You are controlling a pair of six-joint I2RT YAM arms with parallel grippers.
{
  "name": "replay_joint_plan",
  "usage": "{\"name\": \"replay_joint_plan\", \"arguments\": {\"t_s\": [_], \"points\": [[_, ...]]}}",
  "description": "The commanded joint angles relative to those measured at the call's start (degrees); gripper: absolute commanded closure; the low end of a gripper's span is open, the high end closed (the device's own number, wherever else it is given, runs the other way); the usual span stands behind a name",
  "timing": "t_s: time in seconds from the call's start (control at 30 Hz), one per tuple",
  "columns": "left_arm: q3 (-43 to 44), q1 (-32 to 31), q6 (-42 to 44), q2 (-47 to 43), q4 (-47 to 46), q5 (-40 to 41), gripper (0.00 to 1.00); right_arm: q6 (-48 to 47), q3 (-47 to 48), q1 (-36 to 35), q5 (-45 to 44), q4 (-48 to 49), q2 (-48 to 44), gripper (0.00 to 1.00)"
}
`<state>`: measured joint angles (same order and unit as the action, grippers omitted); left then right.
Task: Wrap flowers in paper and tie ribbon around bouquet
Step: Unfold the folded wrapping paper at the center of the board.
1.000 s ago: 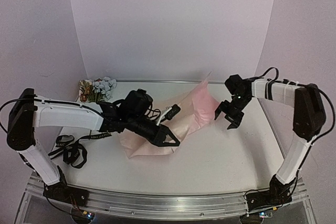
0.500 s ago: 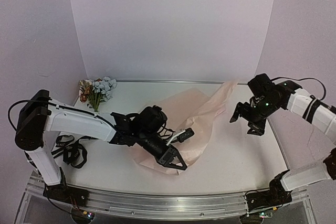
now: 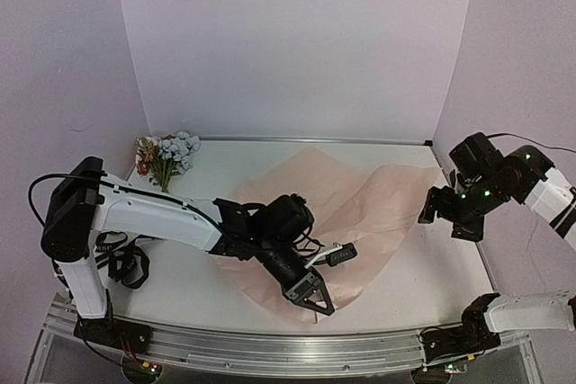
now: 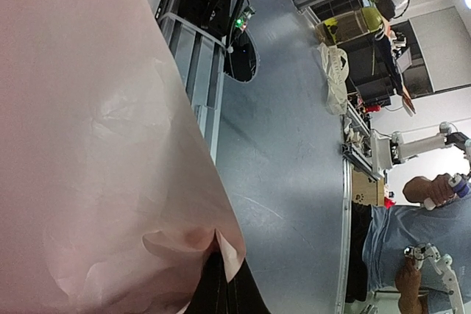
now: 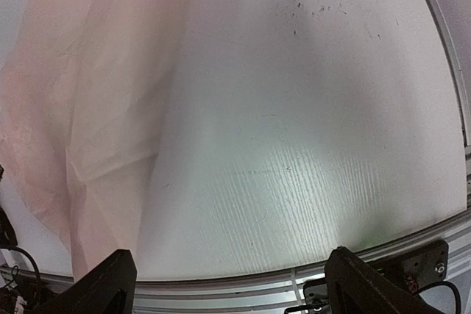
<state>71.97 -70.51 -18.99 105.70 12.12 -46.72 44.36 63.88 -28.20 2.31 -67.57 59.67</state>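
The pale pink paper (image 3: 360, 191) lies spread and creased across the middle of the table. My left gripper (image 3: 311, 298) is shut on its near corner by the table's front edge. In the left wrist view the dark fingers (image 4: 228, 295) pinch a puckered fold of the paper (image 4: 96, 145). My right gripper (image 3: 450, 218) hovers open and empty off the sheet's right edge. In its wrist view the gripper (image 5: 232, 292) is above bare table, with the paper (image 5: 88, 108) to the left. The flowers (image 3: 167, 154) lie at the back left. The black ribbon (image 3: 124, 267) is heaped at the left. A bouquet is in view.
The table's metal front rail (image 3: 270, 348) runs just below my left gripper. The left arm (image 3: 153, 213) stretches low over the table from the left. The table's right edge (image 3: 468, 231) is close under the right gripper. A curved white backdrop (image 3: 288, 60) closes the back.
My left gripper has dragged the paper's corner rightward and toward the front edge, spreading the sheet out. The right gripper has moved right, away from the paper, with its jaws wider.
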Motion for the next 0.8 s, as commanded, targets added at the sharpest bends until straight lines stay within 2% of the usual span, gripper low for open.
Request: {"name": "replay_joint_plan", "arguments": {"t_s": [0.0,0.07,0.13,0.2,0.33,0.47,0.57,0.67,0.77], "points": [[3.5,-0.3,2.2,1.2,3.2,-0.6,0.97,-3.4,4.8,-0.9,-1.6,-3.7,1.3,0.08],[3.4,-0.2,1.5,0.8,2.3,1.1,0.88,-4.0,5.9,-1.0,-0.2,-3.7,3.3,0.08],[3.3,-0.2,0.3,0.1,1.3,4.2,0.69,-4.6,6.7,-1.0,1.5,-3.2,5.4,0.09],[3.0,-0.2,-1.0,-0.8,0.4,7.5,0.57,-5.1,7.4,-1.0,3.9,-1.5,8.5,0.1],[-0.2,0.9,-5.5,-6.4,-4.0,13.4,0.32,-4.3,9.1,-1.0,8.6,3.0,15.5,0.19],[-5.3,5.0,-11.6,-13.3,-6.8,21.2,0.28,-3.1,12.1,-2.0,11.9,9.0,23.4,0.31],[-11.0,12.7,-16.5,-17.5,-8.1,25.5,0.3,-1.9,15.5,-3.6,13.6,12.1,30.0,0.4],[-12.9,21.8,-16.4,-16.5,-10.3,22.0,0.35,-0.2,18.1,-4.4,16.0,17.1,37.1,0.5],[-8.9,28.6,-13.5,-10.0,-11.7,16.7,0.41,1.7,18.1,-4.5,17.3,22.4,41.4,0.56]]}}
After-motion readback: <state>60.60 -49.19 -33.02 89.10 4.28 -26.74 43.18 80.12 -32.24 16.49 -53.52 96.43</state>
